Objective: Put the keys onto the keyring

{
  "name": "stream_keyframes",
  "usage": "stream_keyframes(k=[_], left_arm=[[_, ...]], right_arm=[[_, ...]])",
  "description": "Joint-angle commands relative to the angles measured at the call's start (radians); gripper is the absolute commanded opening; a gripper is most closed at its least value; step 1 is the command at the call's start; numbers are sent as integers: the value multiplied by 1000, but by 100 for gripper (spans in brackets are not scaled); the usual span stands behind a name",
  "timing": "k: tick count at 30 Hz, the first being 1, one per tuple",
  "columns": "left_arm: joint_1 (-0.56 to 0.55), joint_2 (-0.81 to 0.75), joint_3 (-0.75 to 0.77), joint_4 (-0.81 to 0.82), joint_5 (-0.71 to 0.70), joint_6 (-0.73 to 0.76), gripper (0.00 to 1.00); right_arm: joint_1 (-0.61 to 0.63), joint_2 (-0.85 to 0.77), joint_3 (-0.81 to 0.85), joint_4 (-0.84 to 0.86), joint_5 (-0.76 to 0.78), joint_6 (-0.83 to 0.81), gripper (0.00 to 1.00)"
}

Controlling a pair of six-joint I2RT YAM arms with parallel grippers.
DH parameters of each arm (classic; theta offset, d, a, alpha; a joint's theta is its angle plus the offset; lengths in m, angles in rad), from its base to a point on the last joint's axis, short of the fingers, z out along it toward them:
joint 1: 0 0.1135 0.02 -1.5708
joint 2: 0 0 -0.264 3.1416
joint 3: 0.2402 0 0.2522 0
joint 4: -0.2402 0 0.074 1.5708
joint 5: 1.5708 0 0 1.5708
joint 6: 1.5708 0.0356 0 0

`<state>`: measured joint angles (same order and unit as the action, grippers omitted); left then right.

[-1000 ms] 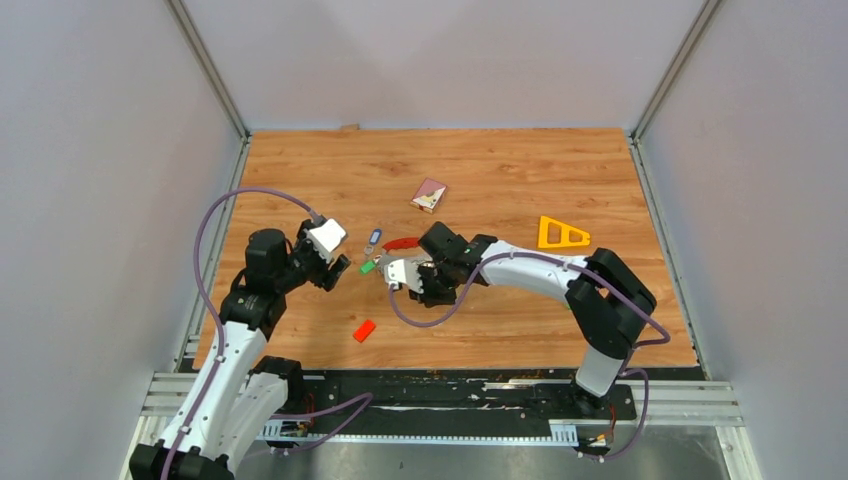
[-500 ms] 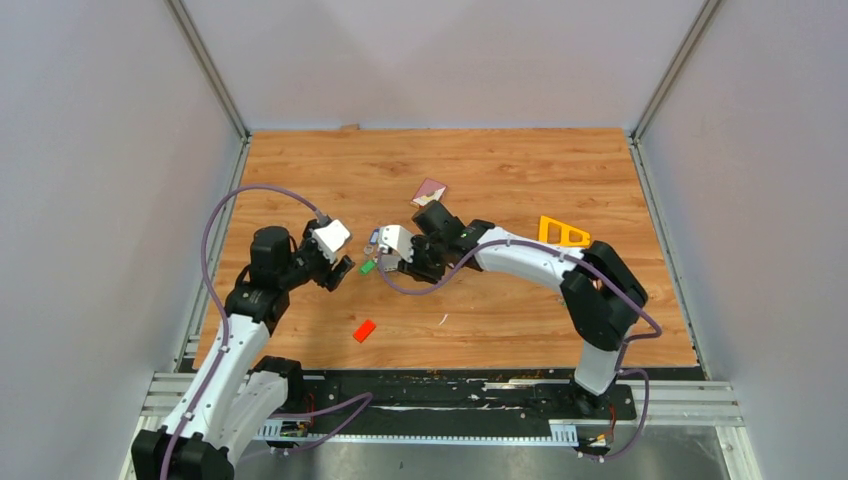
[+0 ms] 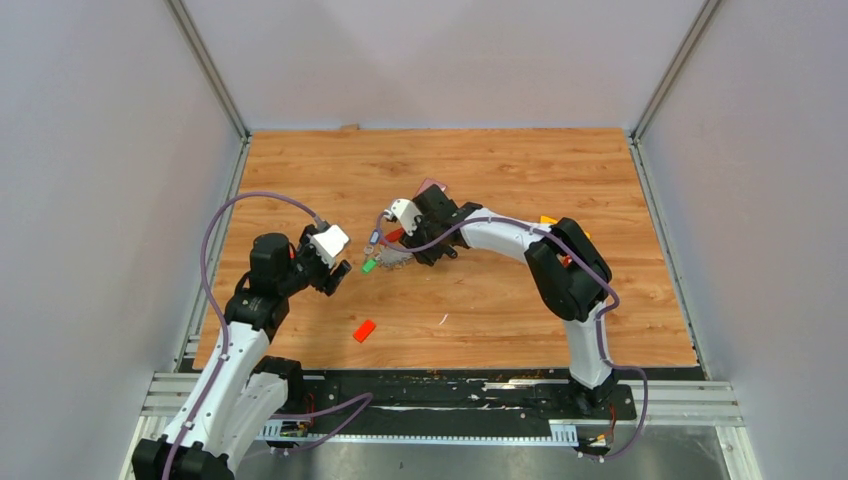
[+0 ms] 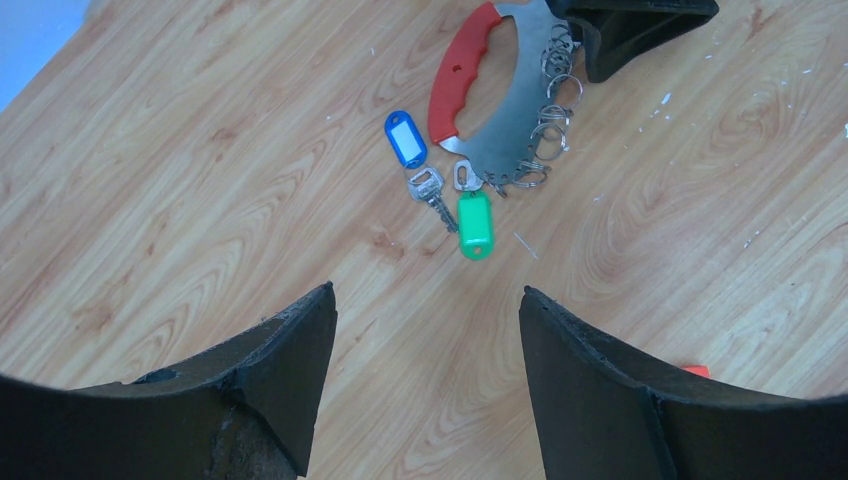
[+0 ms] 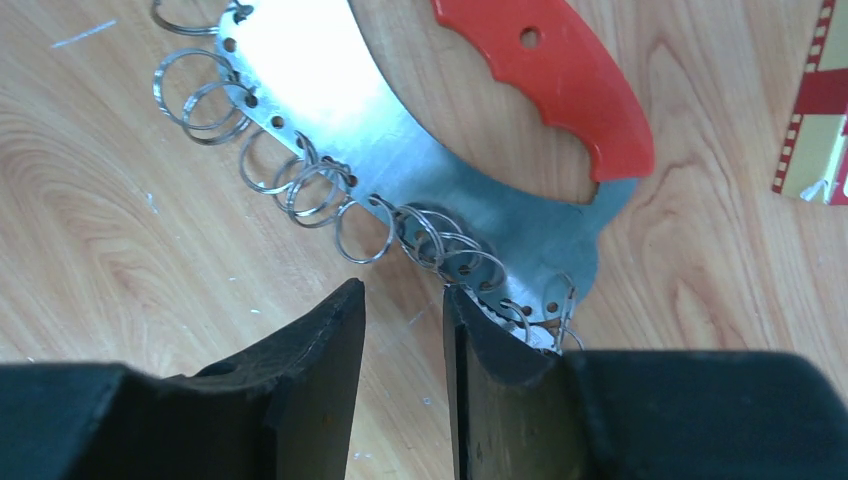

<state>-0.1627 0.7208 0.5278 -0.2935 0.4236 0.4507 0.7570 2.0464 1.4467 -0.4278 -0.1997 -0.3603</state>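
Keyring [image 4: 505, 110] lay mid-counter [image 4: 200, 200]; in the left wrist view, green key [image 4: 476, 224] touched its 6 o'clock tip. Right claw [image 5: 405, 300] was slightly parted, empty, at the rings. Left claw [image 4: 425, 310] was spread, empty. Judgement: pin strip, grab tag, thread slowly.

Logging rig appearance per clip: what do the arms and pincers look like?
The left arm and right arm have white links, black joints and a purple cable alongside. Each wrist carries a white camera block. The left pincer and right pincer have black, blunt, wedge-shaped fingers.
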Motion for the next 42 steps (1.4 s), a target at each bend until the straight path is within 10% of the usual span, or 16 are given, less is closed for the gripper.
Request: stream_keyframes(k=[1, 42], left_arm=[[5, -13, 0, 16, 3, -6, 75], [5, -14, -11, 22, 24, -2, 75]], right_arm=[[-1, 10, 39, -1, -10, 19, 35], [-44, 105, 133, -7, -164, 207, 21]])
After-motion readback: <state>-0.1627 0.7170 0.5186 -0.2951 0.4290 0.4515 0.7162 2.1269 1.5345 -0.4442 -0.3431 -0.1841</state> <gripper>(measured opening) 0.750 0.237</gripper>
